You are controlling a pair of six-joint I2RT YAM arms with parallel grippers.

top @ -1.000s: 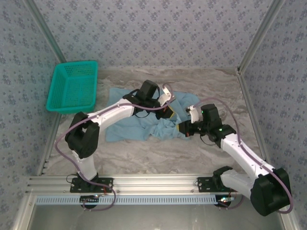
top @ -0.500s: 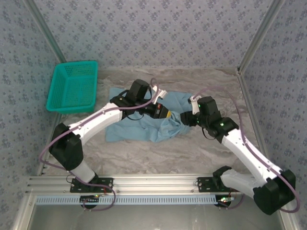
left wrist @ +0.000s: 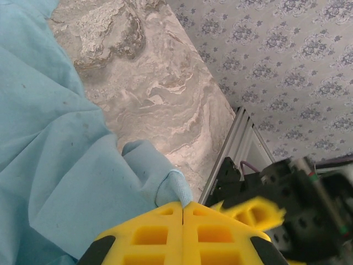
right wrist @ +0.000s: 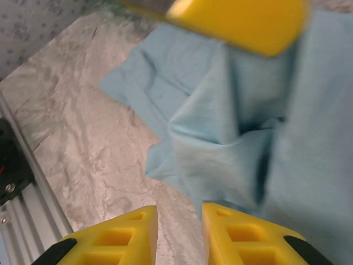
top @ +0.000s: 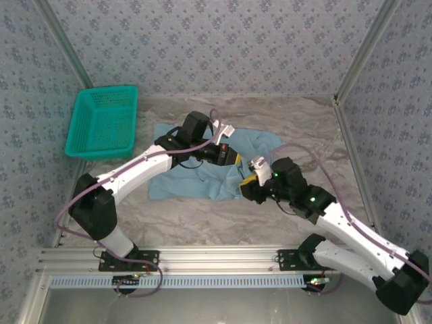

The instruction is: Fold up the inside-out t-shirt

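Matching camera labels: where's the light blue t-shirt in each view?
Top external: t-shirt mid-table beneath both arms, right of the teal basket.
Left wrist: t-shirt covers the left side, a fold pinched at the left end effector.
Right wrist: t-shirt crumpled, centre to right edge.
Shared landmark: the marbled tabletop bordering the cloth.

Bright even light, soft shadows; both wrist views partly blurred.
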